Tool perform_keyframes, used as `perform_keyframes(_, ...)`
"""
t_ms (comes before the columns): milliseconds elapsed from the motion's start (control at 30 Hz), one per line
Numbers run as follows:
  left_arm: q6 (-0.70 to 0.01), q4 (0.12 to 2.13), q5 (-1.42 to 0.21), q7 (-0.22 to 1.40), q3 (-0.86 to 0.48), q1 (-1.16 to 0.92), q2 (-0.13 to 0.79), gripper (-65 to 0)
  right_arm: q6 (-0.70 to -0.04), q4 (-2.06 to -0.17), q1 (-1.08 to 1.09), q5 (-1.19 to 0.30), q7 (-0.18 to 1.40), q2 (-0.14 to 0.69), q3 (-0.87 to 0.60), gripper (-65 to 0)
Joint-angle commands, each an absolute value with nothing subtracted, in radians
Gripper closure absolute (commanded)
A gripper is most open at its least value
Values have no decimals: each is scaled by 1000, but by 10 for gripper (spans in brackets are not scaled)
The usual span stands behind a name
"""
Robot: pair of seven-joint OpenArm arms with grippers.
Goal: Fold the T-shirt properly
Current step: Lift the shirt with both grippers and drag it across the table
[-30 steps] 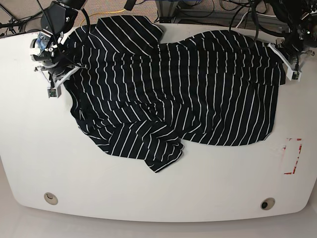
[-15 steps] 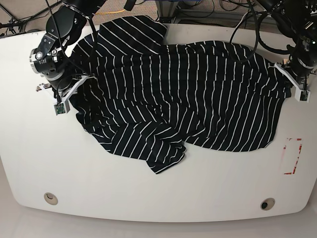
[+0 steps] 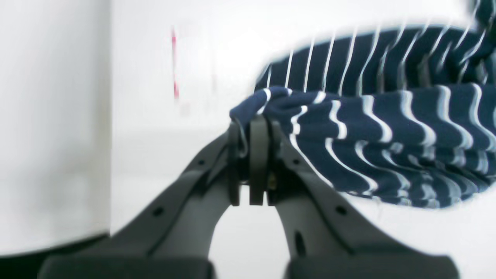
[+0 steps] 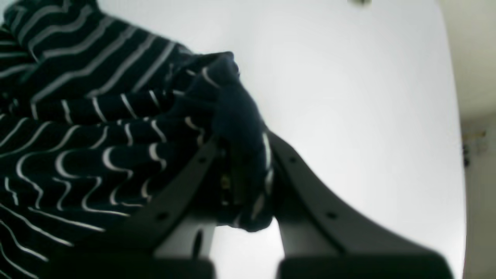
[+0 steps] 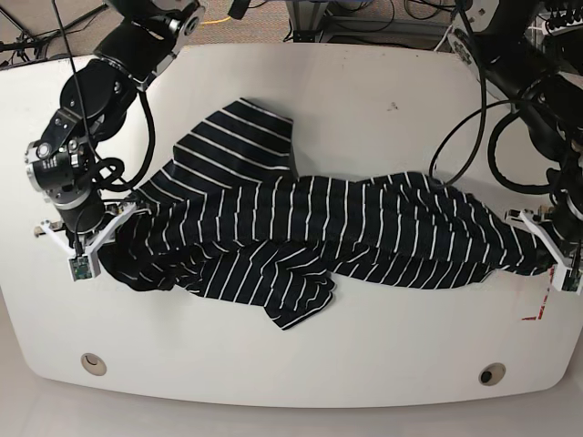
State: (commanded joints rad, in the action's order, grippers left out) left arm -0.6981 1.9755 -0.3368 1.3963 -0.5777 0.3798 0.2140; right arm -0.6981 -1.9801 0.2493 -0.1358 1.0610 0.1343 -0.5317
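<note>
The T-shirt (image 5: pixel 310 241) is stretched across the middle of the white table (image 5: pixel 383 355), held by one edge at each end. The left gripper (image 3: pixel 250 128) is pressed together on a bunched edge of striped cloth, and in the base view it sits at the T-shirt's end nearest the red corner marks (image 5: pixel 539 287). The right gripper (image 4: pixel 242 170) is likewise clamped on a dark wad of fabric at the opposite end, though the blur there makes it hard to tell how much cloth is caught.

The task is judged to be at an early stage. No clean fold is seen: the garment forms a long, rumpled band between the two grippers, with one sleeve (image 5: pixel 241 137) lying loose on the side away from the red marks and a crumpled flap (image 5: pixel 287 296) spilling toward the table's front edge. Flattening, squaring of the outline and every actual fold appear to remain.
</note>
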Motion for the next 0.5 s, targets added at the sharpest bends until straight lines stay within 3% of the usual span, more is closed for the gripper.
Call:
perform_keyframes(233, -698, 1957, -337, 1396, -542, 572, 216, 0, -698, -1980, 392, -134, 1061, 197, -449, 0)
perform_keyframes(500, -698, 1863, -337, 1396, -539, 794, 298, 0, -698, -1925, 601, -134, 1069, 303, -357, 0)
